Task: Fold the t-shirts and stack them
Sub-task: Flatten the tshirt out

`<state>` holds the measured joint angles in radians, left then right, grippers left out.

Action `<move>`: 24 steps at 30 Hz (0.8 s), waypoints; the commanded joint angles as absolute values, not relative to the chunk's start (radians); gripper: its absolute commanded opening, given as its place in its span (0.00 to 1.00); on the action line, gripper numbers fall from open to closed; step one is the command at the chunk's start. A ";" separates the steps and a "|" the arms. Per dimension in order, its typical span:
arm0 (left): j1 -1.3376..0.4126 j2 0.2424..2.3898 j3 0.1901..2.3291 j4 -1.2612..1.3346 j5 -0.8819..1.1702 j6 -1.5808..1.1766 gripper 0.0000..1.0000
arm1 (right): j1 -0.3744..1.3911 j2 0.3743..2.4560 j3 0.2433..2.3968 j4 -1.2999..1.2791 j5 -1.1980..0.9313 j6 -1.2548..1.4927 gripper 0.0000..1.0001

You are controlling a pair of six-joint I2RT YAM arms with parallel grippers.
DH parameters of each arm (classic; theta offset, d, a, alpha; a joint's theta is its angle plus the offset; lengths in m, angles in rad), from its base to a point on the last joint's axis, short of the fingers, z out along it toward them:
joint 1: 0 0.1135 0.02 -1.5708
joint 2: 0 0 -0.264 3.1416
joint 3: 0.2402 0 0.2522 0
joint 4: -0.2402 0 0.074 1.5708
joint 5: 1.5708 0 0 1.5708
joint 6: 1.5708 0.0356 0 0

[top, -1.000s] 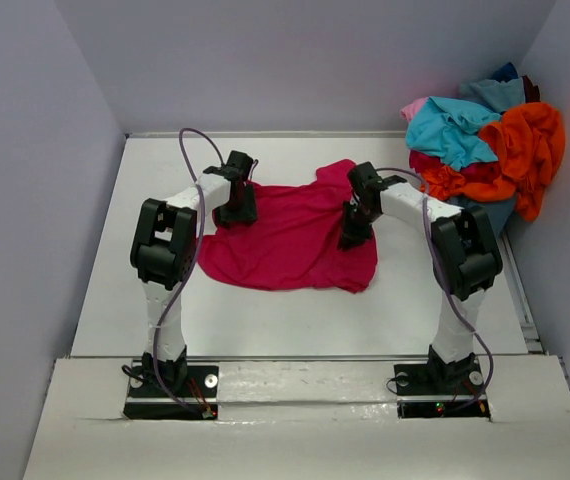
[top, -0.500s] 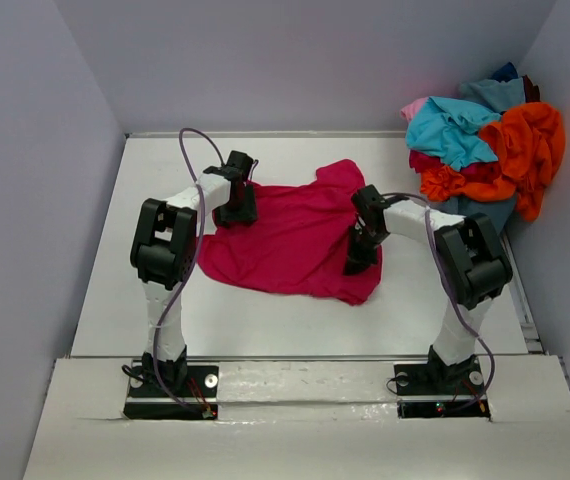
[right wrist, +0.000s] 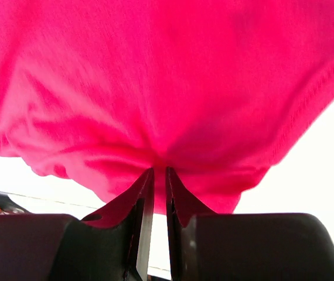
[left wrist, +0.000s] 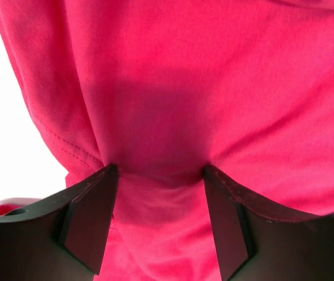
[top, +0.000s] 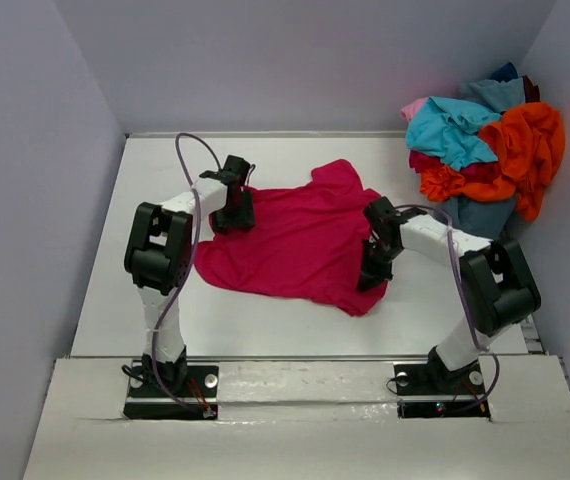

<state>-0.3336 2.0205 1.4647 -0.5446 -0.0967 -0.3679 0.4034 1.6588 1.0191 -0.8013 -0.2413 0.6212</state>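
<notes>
Now the right gripper [top: 372, 275] sits nearer the table's [top: 165, 310] front edge than a second ago, and further out to the right. It takes the right hem of the crimson t-shirt [top: 285, 245] with it. The shirt's near-right corner is drawn out into a point toward the front, where before that edge lay rounder and further back. In the wrist view the right jaws are clamped almost together with a gather of crimson cloth pinched at their tips, so this side is a true grasp.

The left gripper [top: 233, 212] keeps its place at the shirt's far-left edge. Its jaws stand wide apart, tips pressed down into the cloth with a soft ridge of fabric raised between them. This looks like pinning rather than pinching, though the frames do not settle how firmly.

Meaning for the task: judged from the lie of the cloth, this is spreading, not yet folding. One side is anchored and the other pulled to flatten the shirt, which lies mid-table, still rumpled along its far edge. The pile of t-shirts [top: 485, 150] (orange, turquoise, pink, dark blue) waits heaped in the far-right corner, well apart. No folded stack is visible.
</notes>
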 commanded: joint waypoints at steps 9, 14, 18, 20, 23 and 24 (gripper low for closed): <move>-0.354 1.819 1.336 -0.600 -0.043 -0.388 0.71 | 0.431 1.516 0.963 -0.919 -0.232 0.611 0.19; -0.379 1.778 1.307 -0.607 -0.057 -0.399 0.71 | 0.431 1.489 1.009 -0.954 -0.186 0.603 0.19; -0.379 1.804 1.420 -0.626 -0.118 -0.385 0.72 | 0.431 1.532 1.153 -0.939 -0.127 0.591 0.21; -0.379 1.830 1.475 -0.646 -0.132 -0.376 0.72 | 0.431 1.564 1.215 -0.927 -0.091 0.578 0.22; -0.370 1.909 1.566 -0.653 -0.120 -0.367 0.72 | 0.431 1.647 1.350 -0.904 -0.081 0.557 0.25; -0.359 1.927 1.590 -0.657 -0.117 -0.365 0.72 | 0.431 1.699 1.389 -0.905 -0.074 0.551 0.28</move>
